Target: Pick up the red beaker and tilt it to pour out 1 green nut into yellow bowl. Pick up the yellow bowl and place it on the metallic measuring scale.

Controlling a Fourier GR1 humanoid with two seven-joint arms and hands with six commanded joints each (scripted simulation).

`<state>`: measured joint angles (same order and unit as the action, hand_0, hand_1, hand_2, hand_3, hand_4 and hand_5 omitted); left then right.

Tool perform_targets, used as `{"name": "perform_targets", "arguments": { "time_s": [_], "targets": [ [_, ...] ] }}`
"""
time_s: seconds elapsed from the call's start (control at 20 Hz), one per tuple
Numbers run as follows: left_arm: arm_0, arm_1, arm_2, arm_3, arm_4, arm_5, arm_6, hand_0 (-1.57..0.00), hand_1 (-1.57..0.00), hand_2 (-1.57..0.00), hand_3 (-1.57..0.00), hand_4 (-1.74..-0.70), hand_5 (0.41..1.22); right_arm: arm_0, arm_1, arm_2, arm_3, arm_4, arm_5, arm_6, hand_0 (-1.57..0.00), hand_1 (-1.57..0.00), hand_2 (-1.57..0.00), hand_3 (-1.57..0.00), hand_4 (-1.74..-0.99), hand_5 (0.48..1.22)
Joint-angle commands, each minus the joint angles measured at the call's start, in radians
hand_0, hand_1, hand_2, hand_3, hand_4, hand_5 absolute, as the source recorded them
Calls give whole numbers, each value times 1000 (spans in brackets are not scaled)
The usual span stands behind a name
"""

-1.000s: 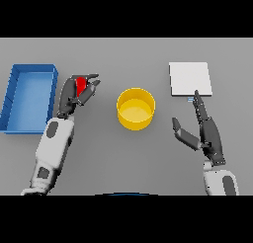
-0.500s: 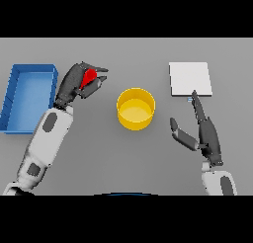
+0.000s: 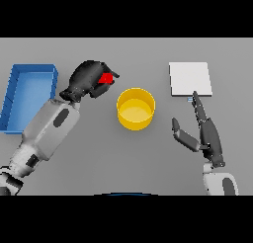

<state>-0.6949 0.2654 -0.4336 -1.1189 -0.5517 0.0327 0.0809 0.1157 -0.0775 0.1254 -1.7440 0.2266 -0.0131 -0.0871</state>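
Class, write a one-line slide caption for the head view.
Left hand grips red beaker beside yellow bowl; open right hand waits near metallic scale.

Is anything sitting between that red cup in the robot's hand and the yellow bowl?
Nothing visible. The left hand holds the red beaker just left of the yellow bowl, with only bare grey table between them.

- We see only a sliver of the red beaker (image 3: 105, 79); the left hand (image 3: 88, 79) curled round it covers the rest.
- We cannot make out any nut inside it.
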Motion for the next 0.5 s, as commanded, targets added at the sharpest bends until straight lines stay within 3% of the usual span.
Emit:
{"name": "perform_targets", "arguments": {
  "time_s": [0.0,0.25,0.4,0.45],
  "targets": [
    [-24,4,-46,16,-47,-10,11,-1569,-1569,-1569,-1569,-1739,1134,8,1,0,8,2,-1,-11,1,1,1,1,-1267,720],
    [-169,44,-198,111,-188,-84,-6,-1570,-1570,-1570,-1570,-1740,1193,6,13,9,0,7,-6,-6,1,1,1,1,-1264,717],
    [-245,54,-289,174,-254,-145,-43,-1571,-1571,-1571,-1571,-1613,1206,10,8,-6,2,-4,-9,-16,1,1,1,1,-1258,697],
    [-277,59,-323,175,-274,-189,-37,-1571,-1571,-1571,-1571,-1637,1209,17,12,1,-5,6,-14,-20,1,1,1,1,-1253,688]
  ]
}}
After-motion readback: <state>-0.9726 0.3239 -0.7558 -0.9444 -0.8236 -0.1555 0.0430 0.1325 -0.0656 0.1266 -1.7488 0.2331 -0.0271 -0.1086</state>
